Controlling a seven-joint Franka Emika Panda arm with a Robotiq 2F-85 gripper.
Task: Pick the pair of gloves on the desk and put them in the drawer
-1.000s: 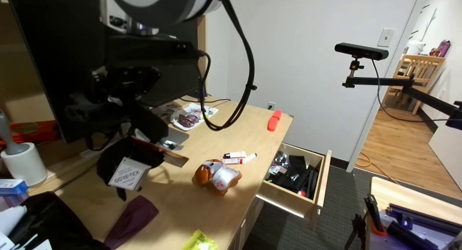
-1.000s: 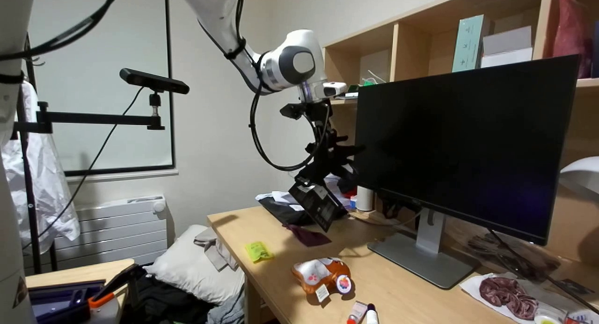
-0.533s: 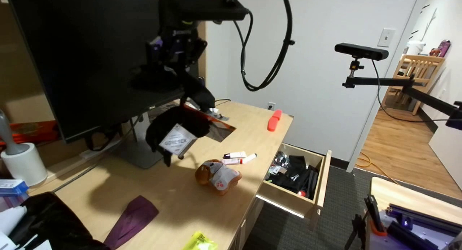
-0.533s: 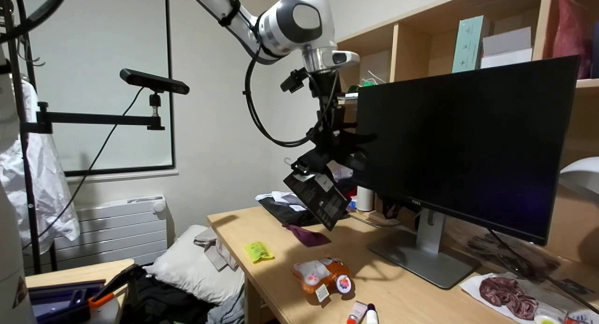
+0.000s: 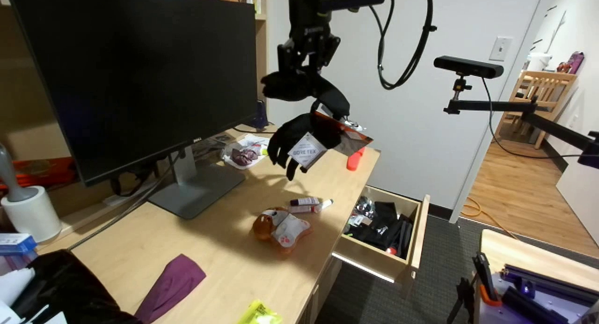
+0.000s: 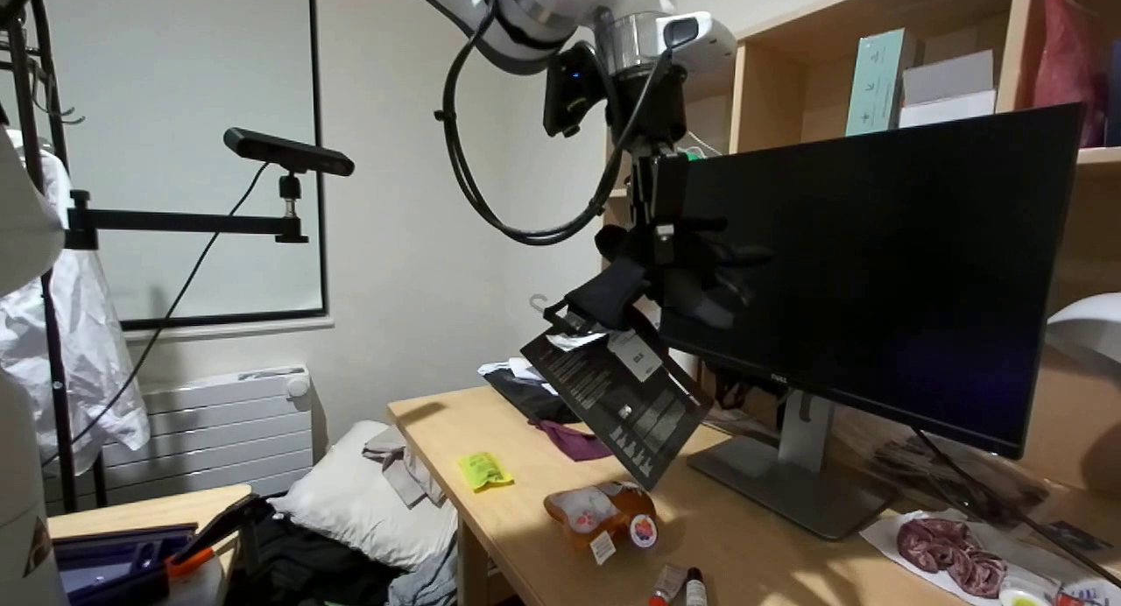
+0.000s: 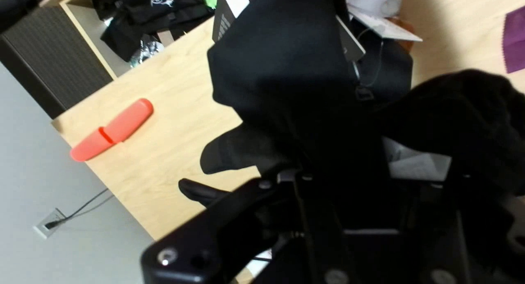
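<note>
Desk edge [image 5: 339, 235] below, gloves [image 5: 295, 127] clear

1. The desk [image 5: 224, 249] is smooth pale wood.
2. The gloves [image 5: 291, 132], above the desk, are dull black cloth.
3. Their GORE-TEX tag [image 5: 306, 150] looks like smooth, light card; the larger hang card [image 6: 604, 396] is dark and smooth.
4. The gripper [image 5: 304, 66] has a hard black finish with shiny metal screw heads [image 7: 167, 257].
5. The drawer [image 5: 374, 261], outside the desk's front edge, is smooth matt wood.
6. The plush toy [image 5: 283, 230], near that edge, is soft-looking cloth.
7. The yellow packet [image 6: 483, 471], also near it, is crinkled, glossy plastic film.
8. The red case [image 7: 127, 122], at the corner nearest the drawer, looks like smooth plastic.
9. The purple cloth [image 5: 175, 282], towards the opposite end, is matt fabric.
</note>
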